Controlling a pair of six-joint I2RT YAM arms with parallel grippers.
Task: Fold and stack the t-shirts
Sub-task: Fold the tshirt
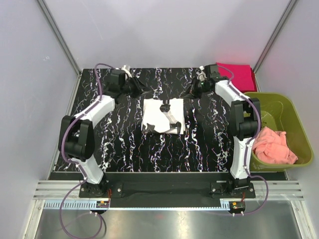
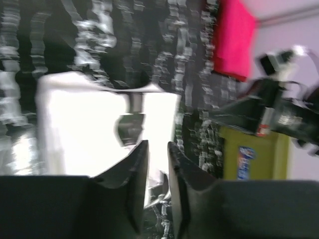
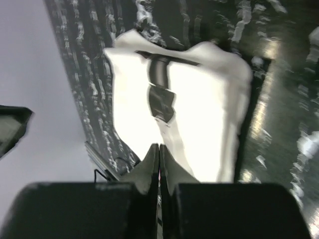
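A cream-white t-shirt (image 1: 163, 115) lies folded into a small rectangle at the middle of the black marbled table, its black print facing up. It also shows in both wrist views: t-shirt (image 2: 84, 124), t-shirt (image 3: 199, 104). A magenta-red t-shirt (image 1: 238, 74) lies folded flat at the back right corner, seen too as the red t-shirt (image 2: 233, 37). My left gripper (image 1: 141, 85) hovers behind the white tee's left corner; the left gripper (image 2: 157, 144) shows a narrow empty gap. My right gripper (image 1: 195, 88) hovers behind the right corner; the right gripper (image 3: 159, 145) is shut on nothing.
An olive-green bin (image 1: 294, 119) stands off the table's right edge with a crumpled salmon-pink cloth (image 1: 271, 145) inside; the bin (image 2: 249, 154) also shows past the left fingers. White walls and metal posts close in the back and sides.
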